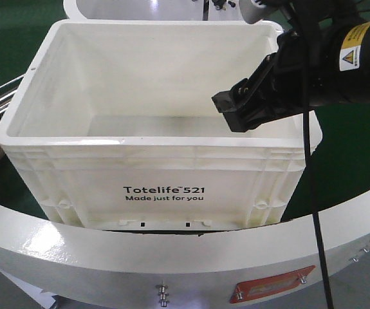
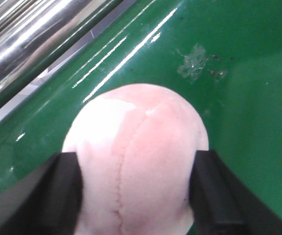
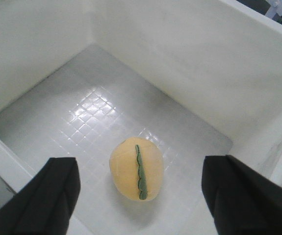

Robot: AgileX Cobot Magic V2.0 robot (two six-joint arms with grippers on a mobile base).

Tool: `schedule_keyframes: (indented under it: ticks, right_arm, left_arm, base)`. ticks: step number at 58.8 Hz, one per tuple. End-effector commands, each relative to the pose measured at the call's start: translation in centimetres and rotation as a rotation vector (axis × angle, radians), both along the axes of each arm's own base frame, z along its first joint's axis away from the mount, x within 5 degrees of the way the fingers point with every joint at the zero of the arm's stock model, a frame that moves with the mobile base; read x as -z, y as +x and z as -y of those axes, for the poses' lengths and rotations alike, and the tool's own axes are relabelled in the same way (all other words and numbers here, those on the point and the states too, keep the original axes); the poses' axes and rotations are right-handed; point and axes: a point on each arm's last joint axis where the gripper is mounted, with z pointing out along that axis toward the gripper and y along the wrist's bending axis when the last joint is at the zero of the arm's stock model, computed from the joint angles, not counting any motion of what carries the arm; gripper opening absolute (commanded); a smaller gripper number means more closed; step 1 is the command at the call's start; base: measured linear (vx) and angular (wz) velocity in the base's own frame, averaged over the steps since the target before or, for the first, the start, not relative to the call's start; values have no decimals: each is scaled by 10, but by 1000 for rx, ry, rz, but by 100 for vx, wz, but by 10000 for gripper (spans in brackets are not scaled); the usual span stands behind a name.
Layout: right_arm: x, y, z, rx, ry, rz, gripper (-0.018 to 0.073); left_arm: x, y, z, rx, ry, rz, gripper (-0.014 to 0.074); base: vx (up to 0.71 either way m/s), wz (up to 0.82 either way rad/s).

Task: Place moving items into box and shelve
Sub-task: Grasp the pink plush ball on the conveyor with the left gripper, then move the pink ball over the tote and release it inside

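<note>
While the right end effector (image 1: 231, 113) gapes over the box (image 1: 139, 147), the left end effector (image 2: 137, 198) pinches pink fruit (image 2: 136, 142).

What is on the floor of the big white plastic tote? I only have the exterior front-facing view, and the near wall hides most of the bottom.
Observer: One pale yellow-orange rounded fruit with a dark green stripe lies on the gridded floor of the white plastic tote.
Operator: Are the right jaws holding anything?
Observer: No. The right jaws stand open and empty above that fruit.
Operator: And on the left? That side is nearly out of my frame.
Observer: The left jaws sit against both sides of a pale pink rounded fruit with a seam, over a glossy green surface.
</note>
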Motion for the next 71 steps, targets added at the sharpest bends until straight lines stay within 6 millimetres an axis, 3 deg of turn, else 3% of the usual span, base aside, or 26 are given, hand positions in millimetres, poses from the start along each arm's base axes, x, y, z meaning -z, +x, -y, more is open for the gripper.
schedule_keyframes:
  ticks: [1,12,24,33,43,50,60,71]
  right_arm:
    - [-21,-3,3,-7,57,105,557]
    - [-21,-3,3,-7,56,104,557]
    - [-21,-3,4,-6,49,111,557]
    - [-21,-2,4,-5,44,115,557]
    - [-21,-2,4,15,66,103,557]
    - [-21,-2,4,30,79,96,557]
    - [-21,2,11,88,109,78,557]
    - [-19,9,26,157,92,54,557]
  left_arm:
    - [-22,2,1,-8,8,79,382]
    - [-46,-4,3,-8,26,143,256]
    - [-128,-24,14,18,73,318,229]
    - [-196,-48,46,113,100,513,236]
    - [-235,-75,91,302,47,695,239]
    - [-243,-83,123,454,-60,741,240]
    - [-234,-83,171,692,-144,730,265]
    - [-213,-75,212,829,-188,659,407]
  base:
    - [0,0]
    - [0,0]
    - [0,0]
    - [0,0]
    - [0,0]
    - [0,0]
    - [0,0]
    - [0,0]
